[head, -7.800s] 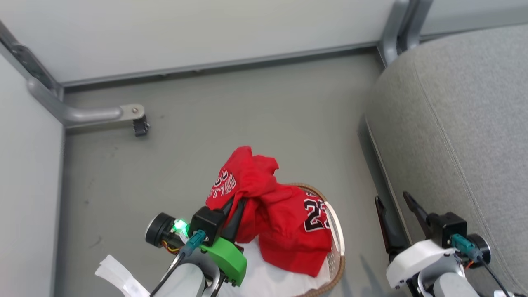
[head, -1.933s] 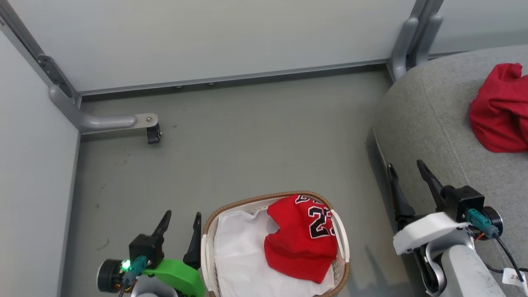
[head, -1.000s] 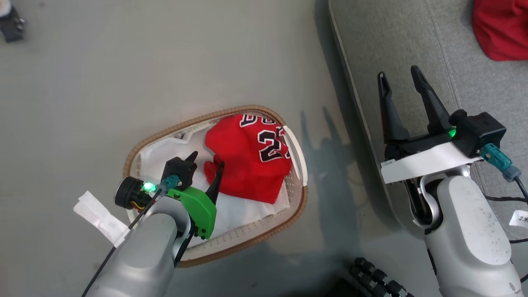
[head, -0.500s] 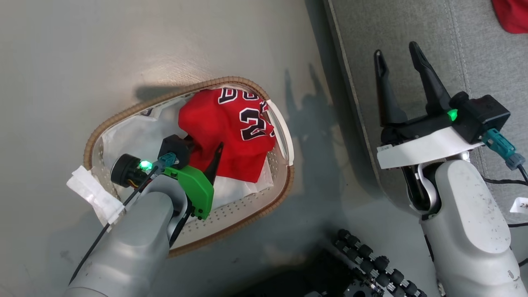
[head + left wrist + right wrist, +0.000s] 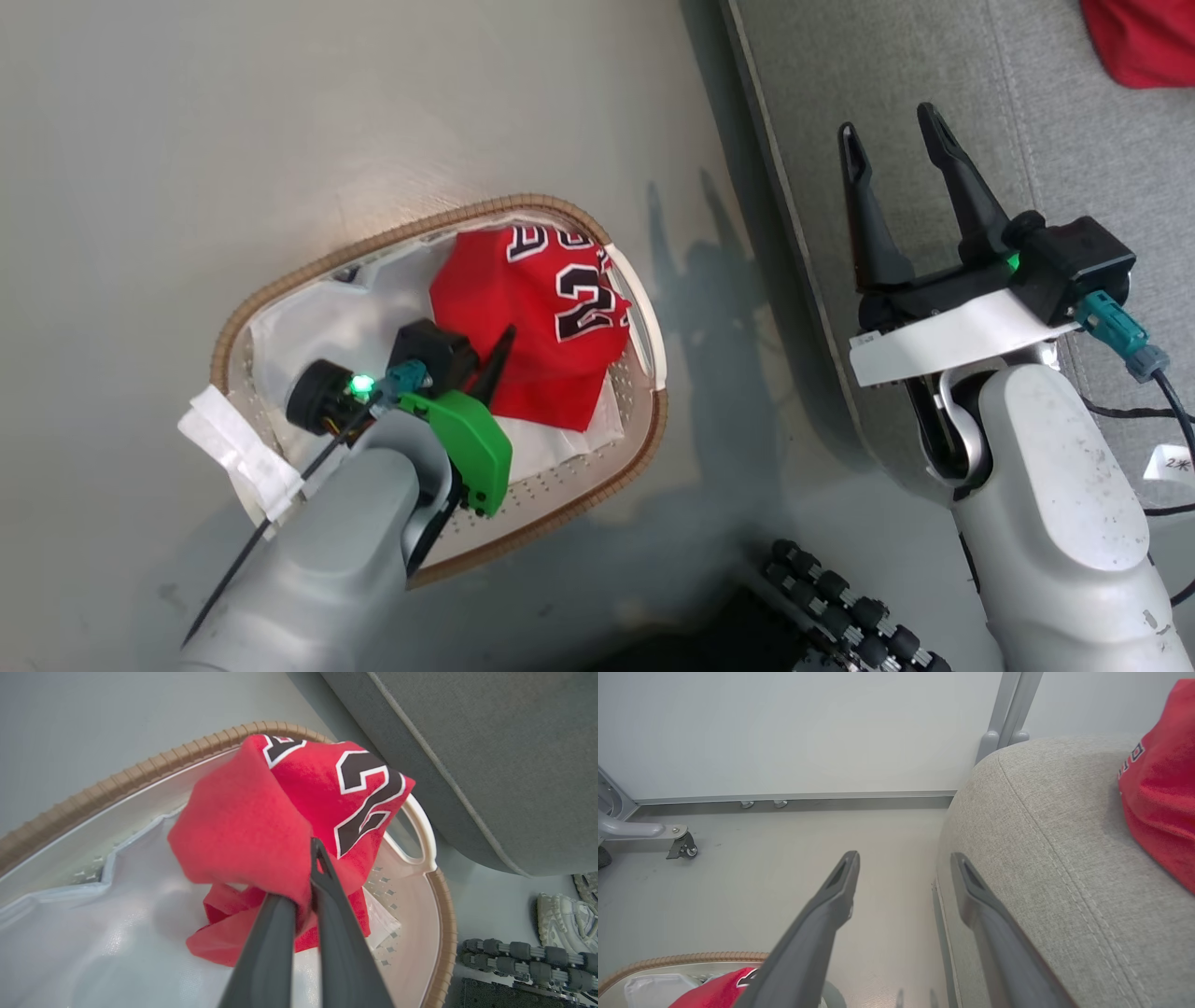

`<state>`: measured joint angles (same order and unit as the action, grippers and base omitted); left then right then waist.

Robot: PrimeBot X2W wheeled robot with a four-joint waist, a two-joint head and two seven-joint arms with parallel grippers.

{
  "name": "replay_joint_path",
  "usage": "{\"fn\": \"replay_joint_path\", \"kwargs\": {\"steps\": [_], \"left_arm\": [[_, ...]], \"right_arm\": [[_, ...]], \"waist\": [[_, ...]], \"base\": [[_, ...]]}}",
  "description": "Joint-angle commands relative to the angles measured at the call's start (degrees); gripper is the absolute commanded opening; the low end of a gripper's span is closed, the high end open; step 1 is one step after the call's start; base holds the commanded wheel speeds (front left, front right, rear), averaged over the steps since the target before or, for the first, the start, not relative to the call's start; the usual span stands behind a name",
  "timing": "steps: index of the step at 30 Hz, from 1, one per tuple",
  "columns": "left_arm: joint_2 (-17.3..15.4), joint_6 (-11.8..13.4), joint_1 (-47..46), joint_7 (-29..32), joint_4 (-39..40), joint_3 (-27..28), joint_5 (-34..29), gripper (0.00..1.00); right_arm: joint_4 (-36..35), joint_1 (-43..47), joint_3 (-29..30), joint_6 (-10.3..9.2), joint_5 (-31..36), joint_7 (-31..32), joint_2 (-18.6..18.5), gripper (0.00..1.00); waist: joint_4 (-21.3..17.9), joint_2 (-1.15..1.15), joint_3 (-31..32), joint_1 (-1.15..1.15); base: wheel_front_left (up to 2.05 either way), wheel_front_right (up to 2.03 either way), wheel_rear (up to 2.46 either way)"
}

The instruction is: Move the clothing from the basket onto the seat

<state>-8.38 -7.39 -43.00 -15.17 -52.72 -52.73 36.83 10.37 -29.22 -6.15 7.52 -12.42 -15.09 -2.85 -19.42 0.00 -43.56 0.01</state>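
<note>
The left gripper (image 5: pixel 303 877), at bottom centre of its wrist view, has closed since a second ago and now pinches a fold of the numbered jersey (image 5: pixel 243 826), still inside the basket (image 5: pixel 140 771). Lifting looks next. Further off, the right gripper (image 5: pixel 885 123) hangs spread beside the seat (image 5: pixel 822 56), where the other red garment (image 5: pixel 1144 42) lies at upper right.

A smooth grey floor (image 5: pixel 280 112) is seen across the upper left of the head view. In the right wrist view, a pale matte wall panel (image 5: pixel 784 728) is shown along the top. A grey tubular metal foot with a small black caster (image 5: pixel 654 830) is seen at the left edge, and paired grey metal uprights (image 5: pixel 1011 714) at the upper right.
</note>
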Motion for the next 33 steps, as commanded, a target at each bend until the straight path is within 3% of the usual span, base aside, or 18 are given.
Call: {"fn": "replay_joint_path", "kwargs": {"steps": [1, 17, 33], "left_arm": [[-0.23, -0.18, 1.61, 0.03, 0.66, -0.05, 0.48, 0.0], [0.81, -0.18, 16.83, 0.01, 16.15, 7.22, -4.55, 0.0], [1.45, -0.18, 23.18, 0.01, 30.53, 18.54, -12.89, 0.0]], "right_arm": [[0.58, 1.05, 0.3, -0.06, 0.44, -0.1, -0.16, 1.0], [5.07, 12.5, 3.29, -0.06, 4.27, -0.1, -0.21, 1.0], [8.23, 21.59, 0.43, -0.06, 3.45, -0.1, -0.21, 1.0]], "waist": [[1.67, 0.0, 4.44, -0.01], [11.32, 0.0, 27.13, -0.01], [16.81, 0.0, 37.99, -0.01]], "base": [[0.0, 0.0, 0.0], [0.0, 0.0, 0.0], [0.0, 0.0, 0.0]]}}
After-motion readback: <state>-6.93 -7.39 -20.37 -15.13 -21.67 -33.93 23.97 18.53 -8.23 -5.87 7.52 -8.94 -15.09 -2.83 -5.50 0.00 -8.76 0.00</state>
